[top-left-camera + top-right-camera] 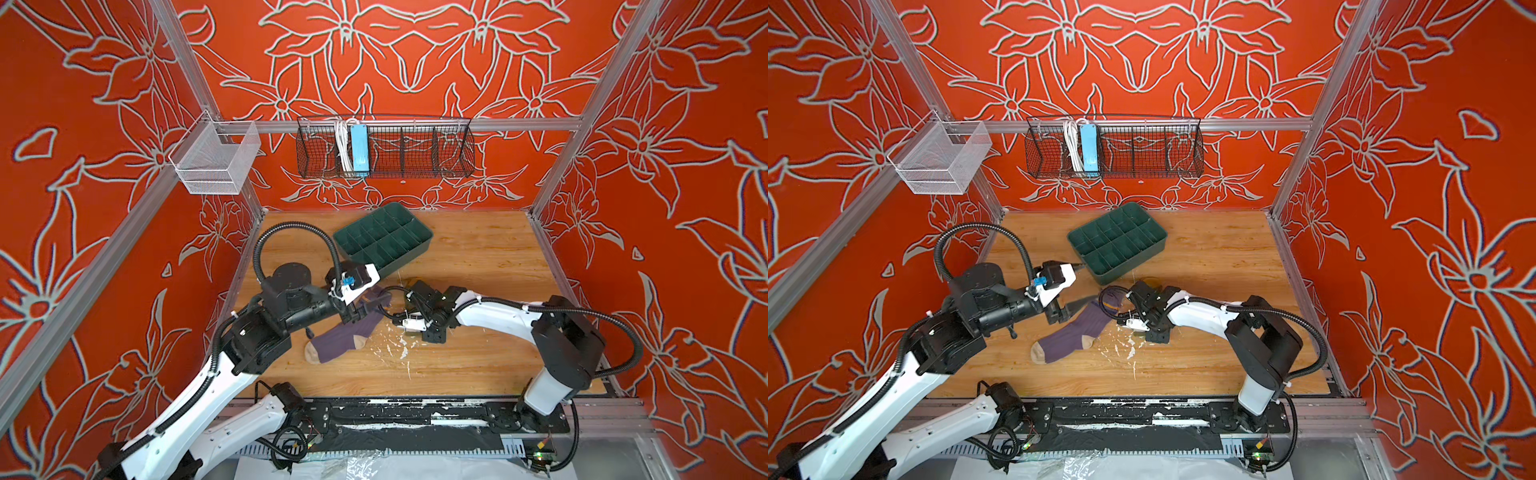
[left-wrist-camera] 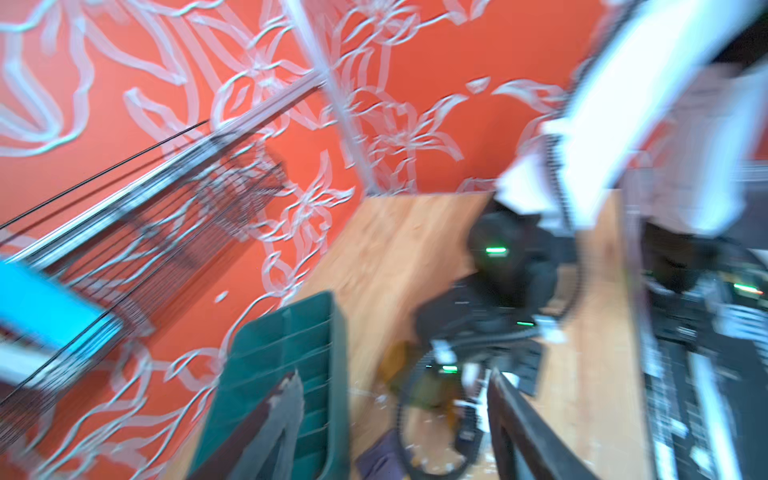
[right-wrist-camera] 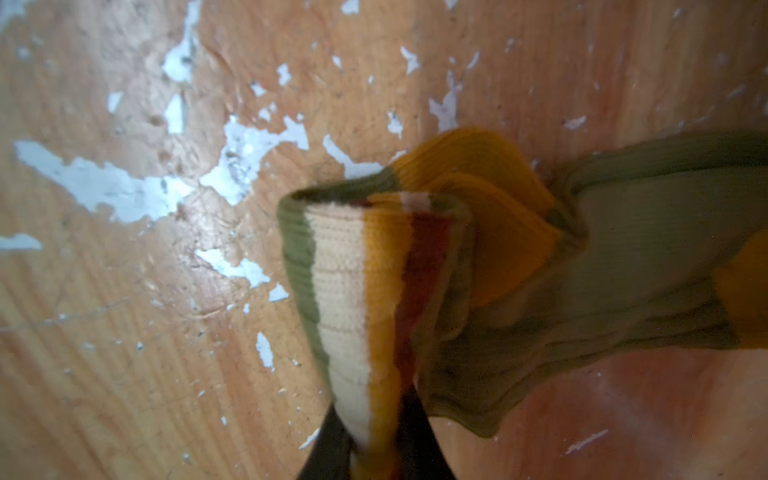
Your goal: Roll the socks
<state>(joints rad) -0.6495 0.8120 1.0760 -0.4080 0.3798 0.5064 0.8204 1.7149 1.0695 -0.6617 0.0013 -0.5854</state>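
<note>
A ribbed purple sock [image 1: 338,338] [image 1: 1073,337] with beige toe and heel lies flat on the wooden table [image 1: 478,361], its cuff toward the middle. My left gripper [image 2: 395,399] hovers over that cuff end with its jaws wide apart and nothing between them. A corner of the purple sock [image 2: 380,457] shows below it in the blurred left wrist view. My right gripper [image 3: 374,451] is shut on the striped cuff of the olive-green sock [image 3: 623,257], which bunches on the table with its orange heel folded up. In both top views that sock is mostly hidden under the right wrist.
A green divided tray [image 1: 384,237] [image 1: 1117,241] [image 2: 291,353] sits just behind the left gripper. White peeled patches [image 1: 390,349] mark the table in front of the right wrist. A black wire basket [image 1: 386,149] and a white mesh basket [image 1: 216,158] hang on the rails.
</note>
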